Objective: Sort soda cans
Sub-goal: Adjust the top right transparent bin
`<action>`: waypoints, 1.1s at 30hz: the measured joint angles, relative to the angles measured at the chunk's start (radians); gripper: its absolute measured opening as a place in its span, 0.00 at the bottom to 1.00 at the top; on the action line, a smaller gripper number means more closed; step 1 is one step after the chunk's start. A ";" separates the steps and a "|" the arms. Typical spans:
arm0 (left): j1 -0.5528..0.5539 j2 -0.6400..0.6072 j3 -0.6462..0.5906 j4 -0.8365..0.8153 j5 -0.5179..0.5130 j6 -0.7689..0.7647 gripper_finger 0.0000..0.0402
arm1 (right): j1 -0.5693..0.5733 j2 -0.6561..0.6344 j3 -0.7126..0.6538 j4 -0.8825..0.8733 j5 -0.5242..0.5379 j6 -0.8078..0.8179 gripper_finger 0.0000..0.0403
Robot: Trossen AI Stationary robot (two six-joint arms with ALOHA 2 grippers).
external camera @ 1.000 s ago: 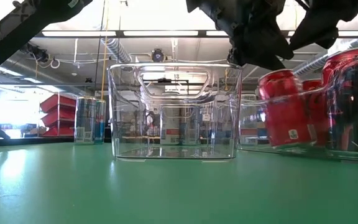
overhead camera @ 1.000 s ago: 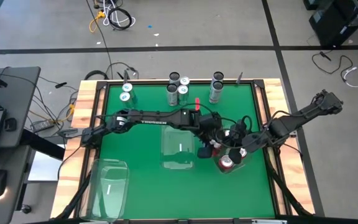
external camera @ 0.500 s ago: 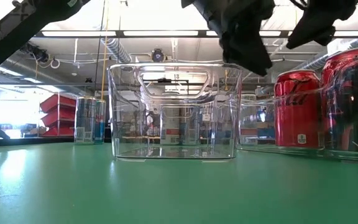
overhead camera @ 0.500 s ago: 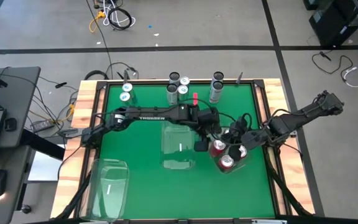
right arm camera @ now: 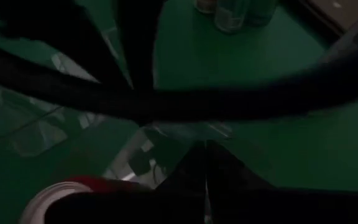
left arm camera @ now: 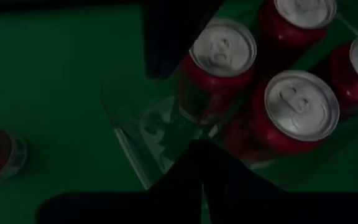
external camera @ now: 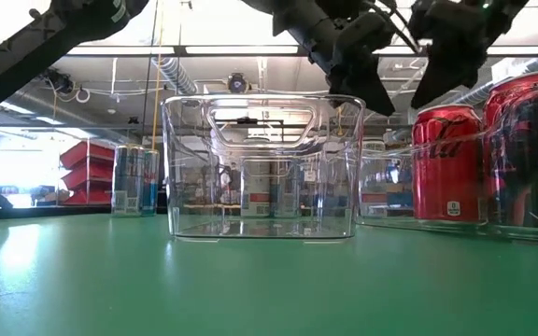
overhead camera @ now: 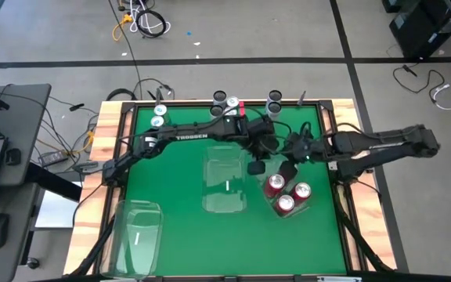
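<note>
Four red soda cans (overhead camera: 287, 195) stand upright in a clear bin (overhead camera: 307, 205) on the right side of the green table (overhead camera: 171, 172); the left wrist view shows their silver tops (left arm camera: 301, 103) packed close, sides touching or nearly so. Silver cans (overhead camera: 224, 100) stand in a loose row along the far edge, with two more (overhead camera: 159, 121) at the far left. A second clear bin (overhead camera: 225, 186) sits mid-table with no can visible in it, a third (overhead camera: 137, 235) at the near-left corner. Left tool (overhead camera: 255, 167) hangs above the red bin's far-left edge, fingers pressed together, nothing between them. Right tool (overhead camera: 289, 169) hovers just beside it over the same bin, likewise closed and empty. Handling, judged: cans are stiff, smooth, thin-walled, probably slippery on painted sides and prone to tip if nudged high; if full they will be fairly heavy for their size. Best hold is across the body at mid-height, jaws square to the axis, moderate squeeze to avoid denting. Change against one second earlier: both tools were above the red cans, left tool half open; now both are shifted toward the far side and shut, and the can that leaned in the low view stands straight.
</note>
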 joint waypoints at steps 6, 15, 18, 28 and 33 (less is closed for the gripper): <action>0.030 0.000 0.000 0.042 0.014 0.004 0.01 | -0.087 -0.015 0.000 0.071 -0.097 -0.095 0.00; 0.078 0.000 0.000 0.090 0.060 0.003 0.01 | -0.020 -0.122 0.000 0.099 -0.107 -0.116 0.00; 0.096 0.000 0.000 0.103 0.063 0.003 0.01 | 0.024 -0.146 0.000 0.092 -0.067 -0.122 0.00; 0.132 -0.001 0.000 0.234 0.180 0.019 0.01 | 0.075 -0.166 -0.095 0.148 0.021 -0.107 0.00; 0.134 -0.001 0.000 0.332 0.240 0.032 0.01 | 0.054 -0.191 -0.159 0.211 0.018 -0.118 0.00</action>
